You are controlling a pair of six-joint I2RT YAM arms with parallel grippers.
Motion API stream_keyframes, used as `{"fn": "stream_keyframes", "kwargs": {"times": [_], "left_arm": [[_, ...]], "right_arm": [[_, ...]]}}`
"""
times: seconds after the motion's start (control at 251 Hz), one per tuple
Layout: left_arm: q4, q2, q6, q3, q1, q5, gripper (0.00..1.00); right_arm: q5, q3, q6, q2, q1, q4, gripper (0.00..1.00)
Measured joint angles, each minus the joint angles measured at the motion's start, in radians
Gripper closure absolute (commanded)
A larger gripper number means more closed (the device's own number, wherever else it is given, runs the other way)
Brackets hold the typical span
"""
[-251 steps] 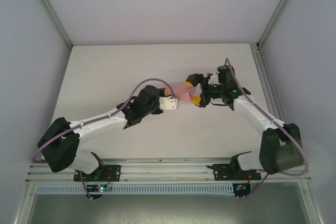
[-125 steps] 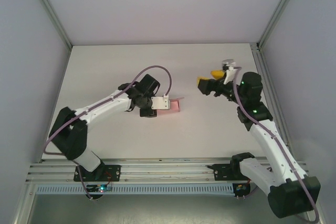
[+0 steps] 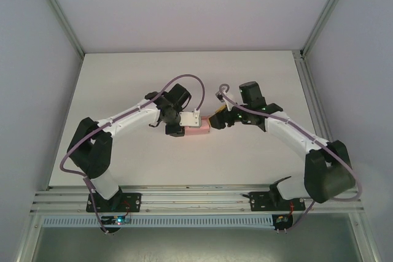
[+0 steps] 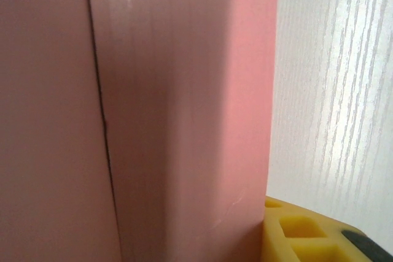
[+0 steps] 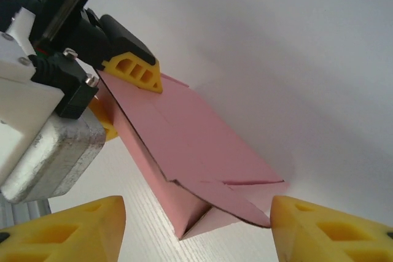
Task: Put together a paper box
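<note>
Yellow fingertips (image 5: 67, 231) of the right gripper (image 5: 196, 225) sit at the bottom corners of the wrist view. They are spread wide and hold nothing. The pink paper box (image 5: 184, 145) pokes its near end into the gap between them, with space on the left but its flap reaching the right fingertip. The end flap (image 5: 245, 196) lies pointed and loose over a triangular mouth, so that end is not closed.

Left gripper (image 5: 120, 93), upper left of the same view: clamped on the far end of the box, one yellow finger on top, one beneath. Its own camera has pink card across left and centre, a dark seam (image 4: 101, 121) running top to bottom.

Overhead view: the box lies at centre frame, between the two grippers, low over the white table (image 3: 123, 90). Cannot tell whether it rests on it.

Risks, as I judge them:
- A squeeze on the open end could crush the thin card instead of seating the flap.
- With the box held at one end only, a sideways push may pivot it or pull it out of the left grip.
- The loose flap could fold the wrong way or spring back.

In the way: the left arm's grey wrist housing (image 5: 49, 151) at the left edge, near the right gripper's left fingertip, so there is little room to advance. A purple cable (image 3: 184, 81) arches above the left wrist and does not touch the box.
</note>
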Motion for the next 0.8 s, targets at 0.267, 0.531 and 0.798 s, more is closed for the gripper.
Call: {"fn": "stream_keyframes", "kwargs": {"times": [0.267, 0.531, 0.798], "left_arm": [[-0.029, 0.021, 0.014, 0.029, 0.013, 0.019, 0.59], [-0.054, 0.043, 0.029, 0.057, 0.013, 0.021, 0.59], [-0.071, 0.054, 0.023, 0.074, 0.015, 0.018, 0.59]], "right_arm": [[0.056, 0.049, -0.088, 0.025, 0.027, -0.06, 0.48], [0.161, 0.05, -0.16, 0.021, 0.062, -0.067, 0.69], [0.248, 0.077, -0.125, 0.02, 0.115, -0.113, 0.98]]}}
